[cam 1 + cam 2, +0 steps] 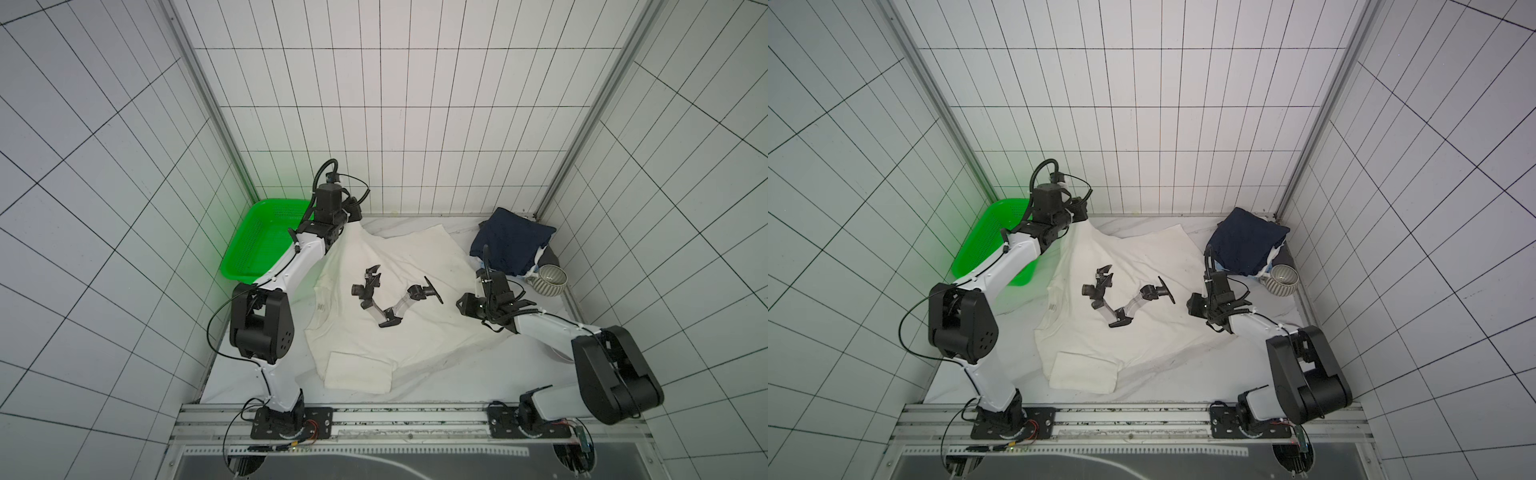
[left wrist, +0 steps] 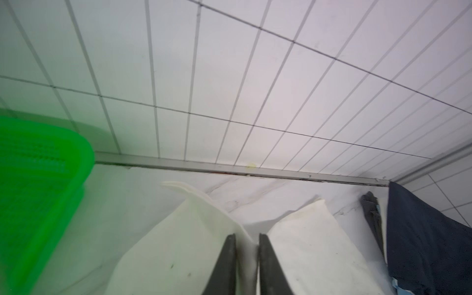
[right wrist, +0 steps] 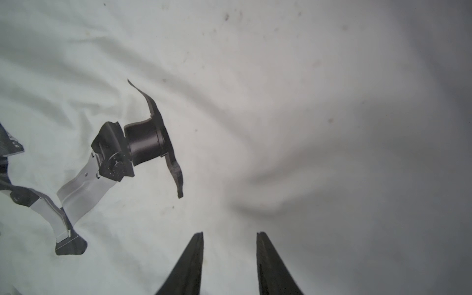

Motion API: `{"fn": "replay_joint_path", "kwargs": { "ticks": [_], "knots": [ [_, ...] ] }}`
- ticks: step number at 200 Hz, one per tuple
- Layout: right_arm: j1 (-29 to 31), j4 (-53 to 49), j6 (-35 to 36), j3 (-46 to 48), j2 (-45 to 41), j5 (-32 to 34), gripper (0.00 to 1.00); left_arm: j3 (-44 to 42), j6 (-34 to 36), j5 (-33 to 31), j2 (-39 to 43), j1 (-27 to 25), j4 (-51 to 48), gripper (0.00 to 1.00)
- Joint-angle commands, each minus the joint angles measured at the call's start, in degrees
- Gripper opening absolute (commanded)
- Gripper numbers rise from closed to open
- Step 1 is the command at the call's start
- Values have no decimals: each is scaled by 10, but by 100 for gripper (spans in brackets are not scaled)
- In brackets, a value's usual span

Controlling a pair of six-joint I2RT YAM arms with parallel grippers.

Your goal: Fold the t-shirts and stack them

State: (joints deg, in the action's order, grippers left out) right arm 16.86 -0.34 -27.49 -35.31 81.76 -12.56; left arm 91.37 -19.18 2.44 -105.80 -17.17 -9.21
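Note:
A large cream-white t-shirt (image 1: 415, 345) (image 1: 1154, 257) with a printed black-and-white robot-arm picture (image 1: 390, 299) lies spread across the middle of the table, one sleeve (image 1: 359, 372) folded at the near edge. My left gripper (image 1: 353, 216) (image 2: 247, 236) is at the shirt's far left corner, shut on a raised fold of its cloth (image 2: 194, 229). My right gripper (image 1: 465, 305) (image 3: 229, 235) hovers open over the shirt's right side (image 3: 281, 102), with nothing between its fingers. A stack of folded t-shirts, navy (image 1: 511, 245) on top, sits at the far right corner.
A green perforated basket (image 1: 257, 245) (image 2: 38, 191) stands at the far left beside the left arm. A ribbed grey-white bowl (image 1: 548, 280) sits next to the folded stack. Tiled walls close the back and sides. Bare marble table (image 1: 478, 374) shows at the near right.

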Motion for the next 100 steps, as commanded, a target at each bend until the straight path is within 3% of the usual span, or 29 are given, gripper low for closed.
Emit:
{"fn": "replay_joint_path", "kwargs": {
  "ticks": [1,29,52,59,100],
  "knots": [
    [-3,5,-4,-58,2,-12,37,8,13,-8,-103,-19,-28,58],
    [-2,2,3,-74,-8,-4,38,61,12,1,-168,-3,-109,72],
    [-2,2,13,-115,14,10,38,31,20,-12,-145,6,-112,84],
    [-2,1,19,-136,29,20,38,17,24,-18,-130,10,-111,96],
    [-1,-16,58,-299,169,67,37,-99,30,-59,-30,36,-89,97]
  ]
}}
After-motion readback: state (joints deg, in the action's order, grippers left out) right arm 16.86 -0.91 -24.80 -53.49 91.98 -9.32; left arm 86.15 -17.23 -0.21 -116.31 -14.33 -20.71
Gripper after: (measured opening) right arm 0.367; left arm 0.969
